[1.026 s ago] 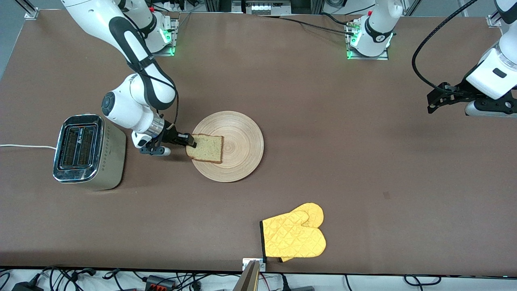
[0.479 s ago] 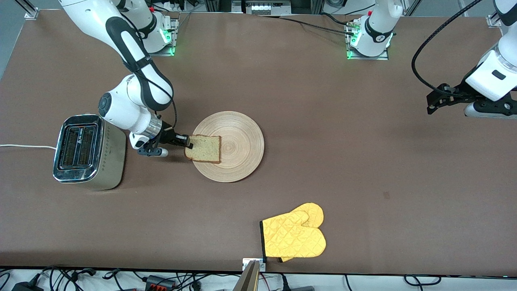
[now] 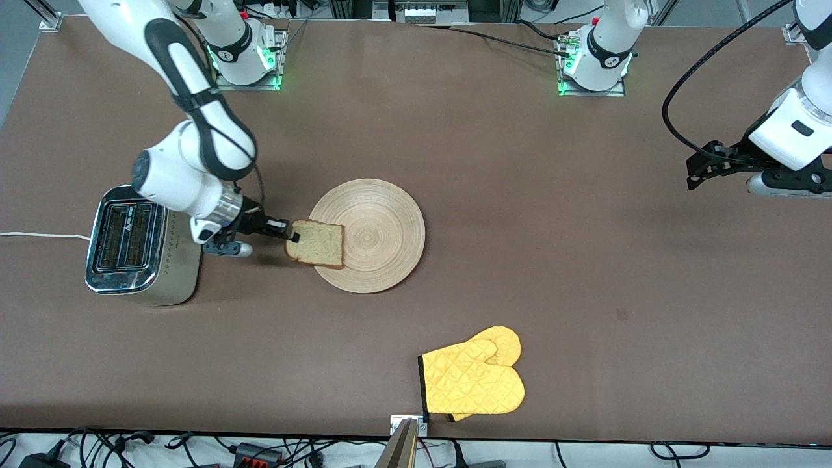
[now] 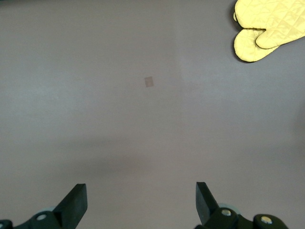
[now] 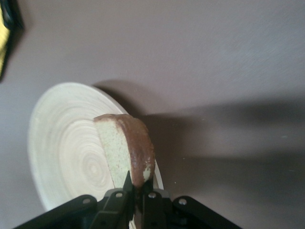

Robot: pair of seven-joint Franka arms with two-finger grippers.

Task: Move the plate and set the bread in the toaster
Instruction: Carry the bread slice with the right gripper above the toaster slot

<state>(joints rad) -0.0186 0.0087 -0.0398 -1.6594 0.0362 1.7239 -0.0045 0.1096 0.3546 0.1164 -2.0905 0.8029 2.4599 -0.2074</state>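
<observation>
My right gripper [image 3: 290, 233] is shut on the edge of the bread [image 3: 317, 244], a pale brown slice with darker crust, and holds it lifted over the plate's rim that faces the toaster. The right wrist view shows the bread [image 5: 126, 148] clamped between my right gripper's [image 5: 137, 187] jaws above the light-wood plate [image 5: 62, 143]. The plate [image 3: 380, 224] lies mid-table. The chrome two-slot toaster [image 3: 133, 244] stands toward the right arm's end, slots empty. My left gripper [image 3: 694, 174] is open and empty, held above bare table at the left arm's end; it also shows in its wrist view [image 4: 141, 202].
A yellow oven mitt [image 3: 473, 377] lies near the table's front edge, nearer the camera than the plate; it also shows in the left wrist view [image 4: 269, 26]. The toaster's white cord [image 3: 39, 235] runs off the table's end.
My right gripper has moved toward the toaster with the bread, lifting it a little off the plate's rim. The left arm has hardly moved.
</observation>
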